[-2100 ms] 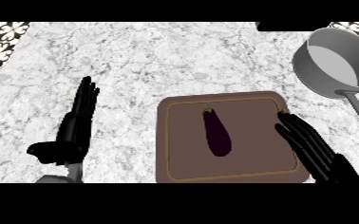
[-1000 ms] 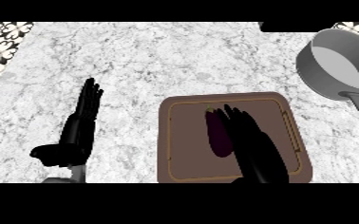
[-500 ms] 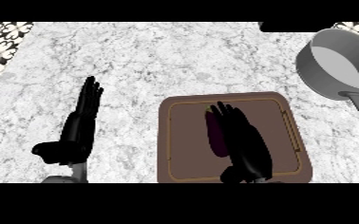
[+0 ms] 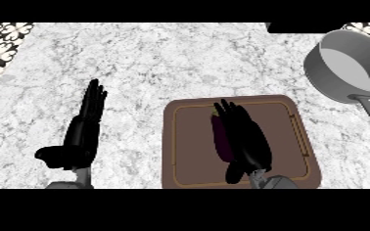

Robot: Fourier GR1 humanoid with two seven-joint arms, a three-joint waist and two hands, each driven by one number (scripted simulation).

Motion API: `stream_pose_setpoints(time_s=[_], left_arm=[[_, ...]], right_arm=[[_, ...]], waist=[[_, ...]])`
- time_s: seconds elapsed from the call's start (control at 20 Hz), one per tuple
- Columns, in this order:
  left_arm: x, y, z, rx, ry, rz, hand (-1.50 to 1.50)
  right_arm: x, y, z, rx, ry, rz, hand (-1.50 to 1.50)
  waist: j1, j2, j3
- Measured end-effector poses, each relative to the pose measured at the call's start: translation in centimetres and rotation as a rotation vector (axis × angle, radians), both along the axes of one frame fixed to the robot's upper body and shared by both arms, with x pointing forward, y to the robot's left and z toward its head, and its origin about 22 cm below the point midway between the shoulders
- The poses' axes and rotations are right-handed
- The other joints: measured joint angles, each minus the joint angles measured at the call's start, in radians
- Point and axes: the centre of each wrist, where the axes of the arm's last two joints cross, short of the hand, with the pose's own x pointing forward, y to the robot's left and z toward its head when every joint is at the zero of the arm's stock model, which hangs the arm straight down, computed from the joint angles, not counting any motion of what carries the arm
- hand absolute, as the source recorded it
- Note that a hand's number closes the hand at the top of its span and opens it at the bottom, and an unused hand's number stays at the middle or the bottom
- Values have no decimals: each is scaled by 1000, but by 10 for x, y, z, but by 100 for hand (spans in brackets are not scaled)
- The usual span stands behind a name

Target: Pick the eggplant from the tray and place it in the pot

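Observation:
A dark purple eggplant [image 4: 218, 136] lies lengthwise on the brown tray [image 4: 189, 151] at the lower middle of the head view. My right hand [image 4: 249, 139] lies over the eggplant's right side with its fingers straight and pointing away from me. Its thumb sits near the eggplant's near end. The eggplant's left side and its stem end show. The grey pot [image 4: 338, 67] stands at the right edge, well beyond the tray, with its handle pointing to the near right. My left hand [image 4: 81, 133] rests open on the counter left of the tray.
The marble counter [image 4: 159, 63] spreads wide behind and to the left of the tray. A patterned strip [image 4: 10, 39] runs along the far left edge. The tray's raised rim [image 4: 298, 127] lies between my right hand and the pot.
My right hand came from the tray's right edge leftward onto the eggplant and now covers its right side. The eggplant, the pot and my left hand have stayed put.

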Motion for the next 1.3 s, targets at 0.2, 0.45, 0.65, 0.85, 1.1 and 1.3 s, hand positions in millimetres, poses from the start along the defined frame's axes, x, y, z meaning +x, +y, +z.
stream_pose_setpoints(time_s=[0.2,0.45,0.65,0.85,1.1,1.3], left_arm=[[-5,6,-3,-2,-3,-2,0],[-1,3,4,3,-7,-3,0],[-4,2,3,0,-4,-2,0],[-8,0,6,3,-2,-9,0],[-5,-5,6,3,-13,-27,0],[1,-5,7,2,-15,-20,0]], right_arm=[[1,1,-6,-11,-78,34,150],[4,4,-6,-18,-165,58,150],[9,0,-6,-18,-200,77,150],[28,1,-4,-22,-175,27,150],[79,-5,5,-39,-63,-136,150],[113,0,17,-65,-123,-222,150]], waist=[[0,-4,-2],[-1,-5,-2],[-2,-5,-2],[2,-6,-3],[20,-2,-3],[20,4,1]])
